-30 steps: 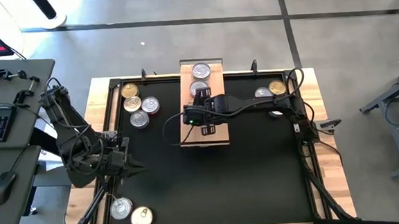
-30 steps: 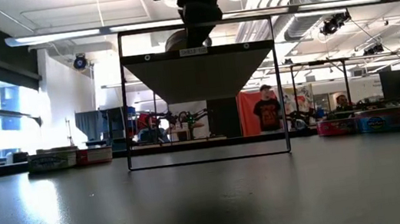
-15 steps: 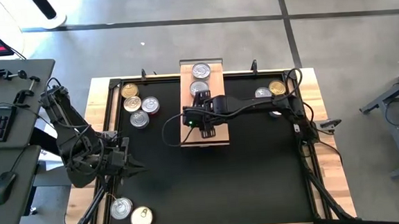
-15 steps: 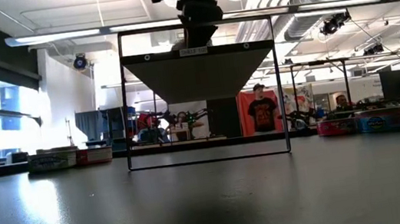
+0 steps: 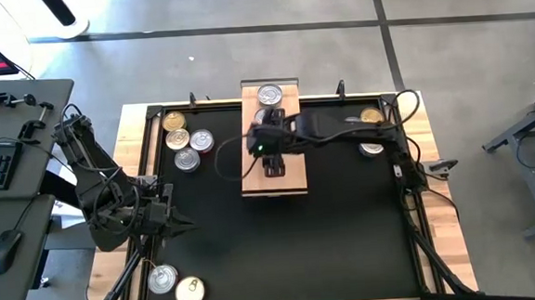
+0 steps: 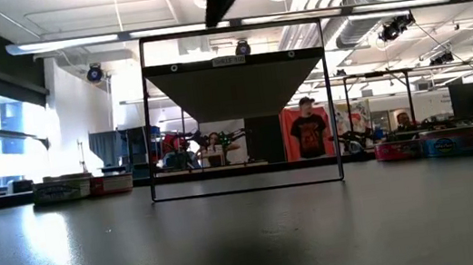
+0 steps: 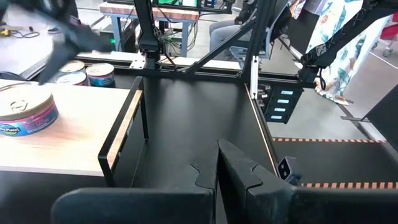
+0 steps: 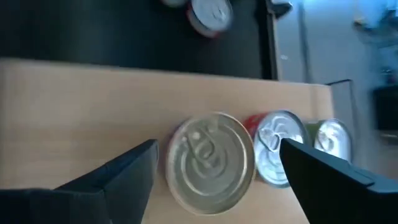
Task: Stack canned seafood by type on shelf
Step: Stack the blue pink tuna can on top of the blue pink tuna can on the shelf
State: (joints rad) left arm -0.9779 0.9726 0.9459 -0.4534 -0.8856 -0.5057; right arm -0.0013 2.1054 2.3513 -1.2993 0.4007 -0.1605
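The shelf (image 5: 274,182) is a light-wood plank on a black frame, at the middle of the table's far side. One silver tin (image 5: 270,95) sits at its far end. My right gripper (image 5: 269,148) hovers above the shelf, pointing down and open. In the right wrist view its fingers (image 8: 124,174) stand on either side of a silver-lidded tin (image 8: 211,158) that rests flat on the plank, with gaps on both sides. Two more tins (image 8: 277,149) stand beyond it on the plank. My left gripper (image 5: 174,221) waits, shut, over the mat's left side.
Several tins (image 5: 188,141) lie on the black mat left of the shelf. Two tins (image 5: 175,284) lie at the near left corner and three (image 5: 363,119) at the far right. A black rail (image 5: 411,206) frames the mat. In the low view, people stand in the room behind.
My right gripper has risen from the shelf and drawn a little toward the table's far edge. In the low view it has climbed almost out of the top of the picture. The tins and my left arm have stayed put.
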